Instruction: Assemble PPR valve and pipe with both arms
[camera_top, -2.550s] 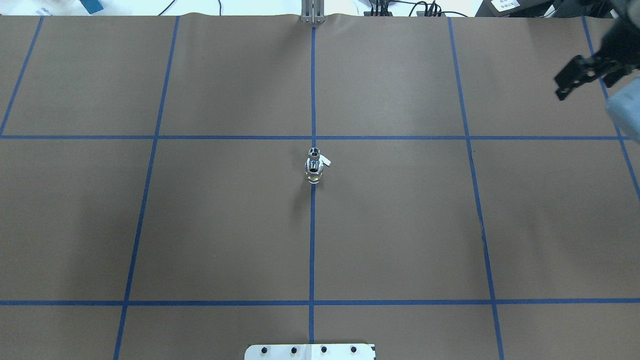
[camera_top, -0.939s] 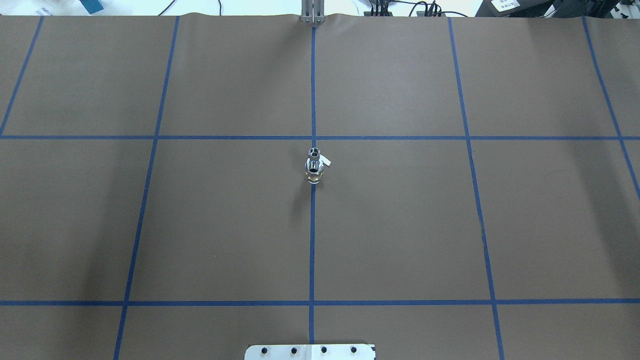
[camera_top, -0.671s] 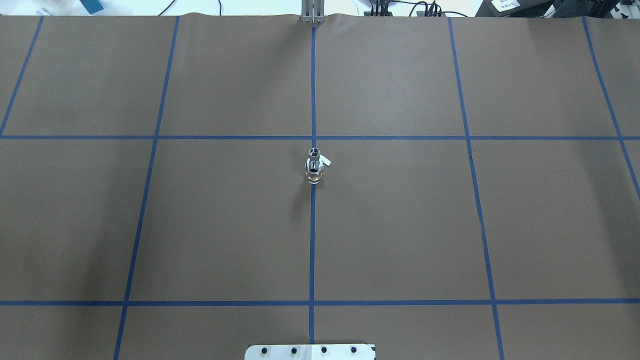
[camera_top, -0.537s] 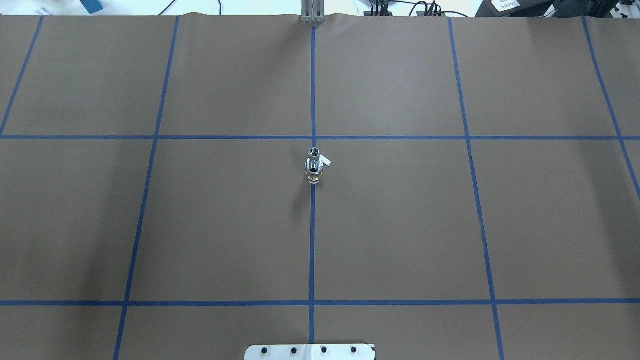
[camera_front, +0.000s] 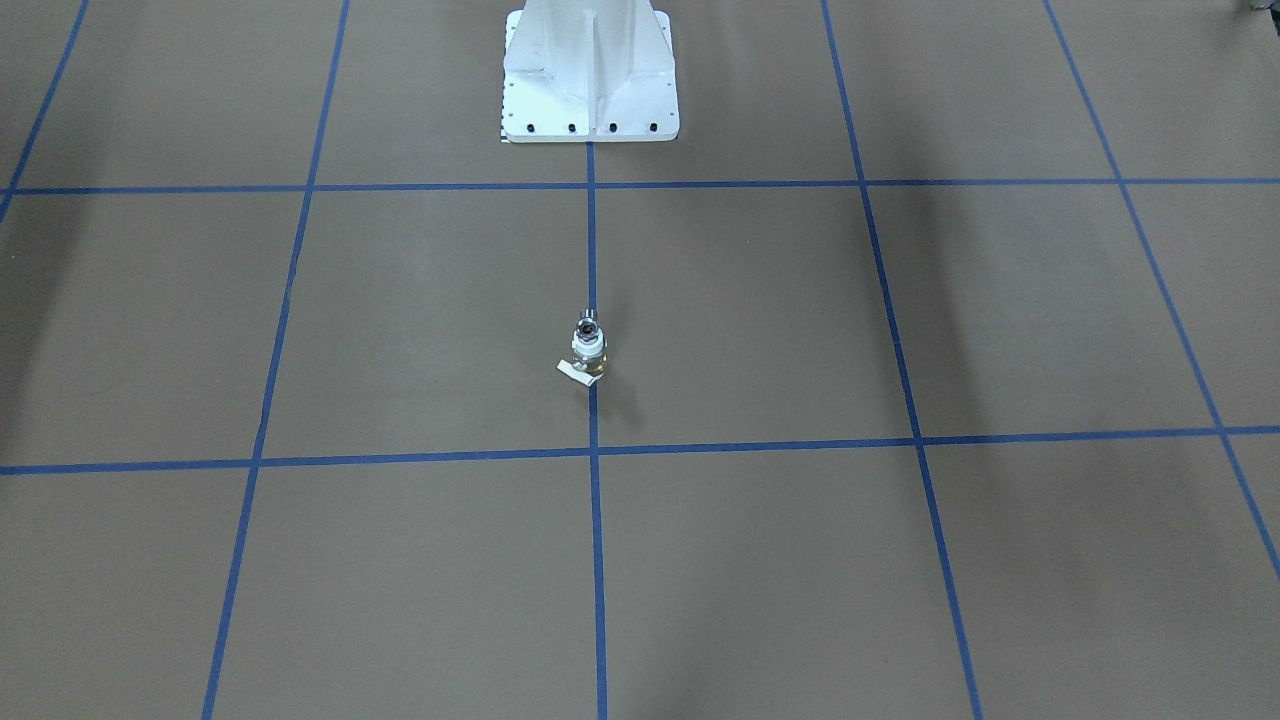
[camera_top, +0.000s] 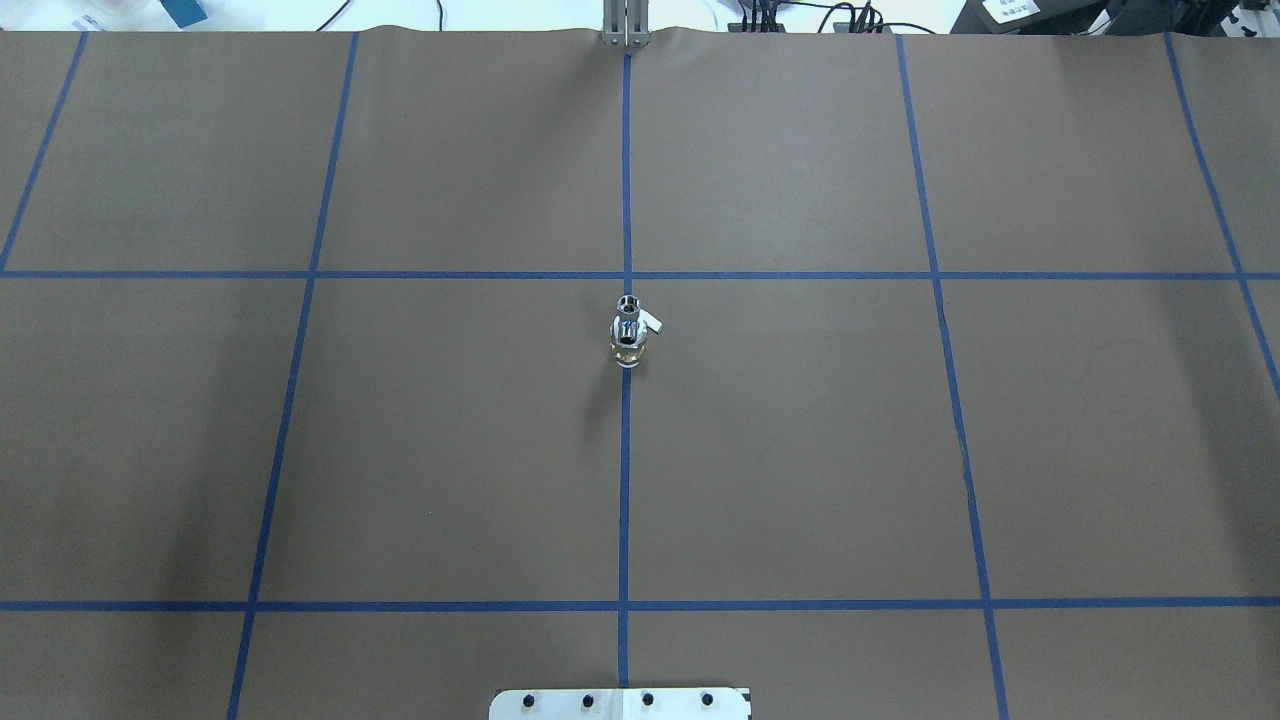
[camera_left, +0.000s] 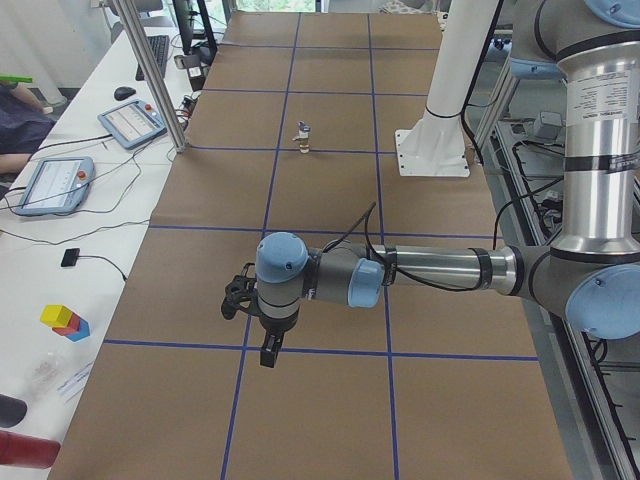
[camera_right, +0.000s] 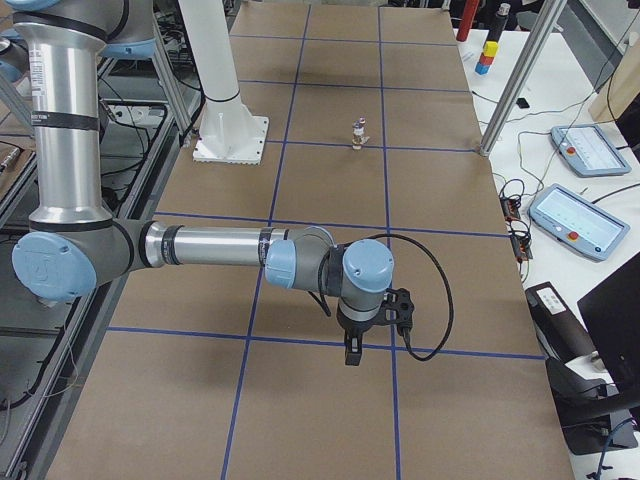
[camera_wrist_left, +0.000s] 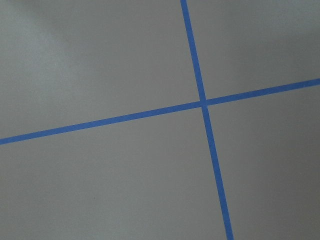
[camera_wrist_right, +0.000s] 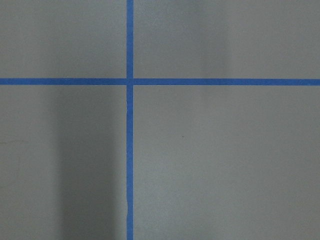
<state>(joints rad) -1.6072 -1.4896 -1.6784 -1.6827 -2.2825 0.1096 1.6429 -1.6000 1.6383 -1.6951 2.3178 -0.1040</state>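
Observation:
The PPR valve (camera_top: 628, 345) stands upright on the centre line of the table, with its white lever (camera_top: 652, 322) sticking out sideways. The silver pipe (camera_top: 629, 304) sits on top of it, in its white collar (camera_front: 588, 346). The joined pair also shows in the side views (camera_left: 303, 135) (camera_right: 357, 133). My left gripper (camera_left: 266, 350) hovers over the table's left end, far from the valve. My right gripper (camera_right: 350, 352) hovers over the right end. Both show only in the side views, so I cannot tell whether they are open or shut. The wrist views show only paper and tape.
Brown paper with blue tape grid lines (camera_top: 626, 480) covers the table. The robot's white base (camera_front: 590, 75) stands at the near middle edge. Tablets (camera_left: 52, 183) and cables lie on the white bench across the table. An aluminium post (camera_left: 165, 90) stands at that far edge.
The right gripper, in the overhead view's upper right corner 2.5 s ago, has left that view. The valve and pipe have not moved.

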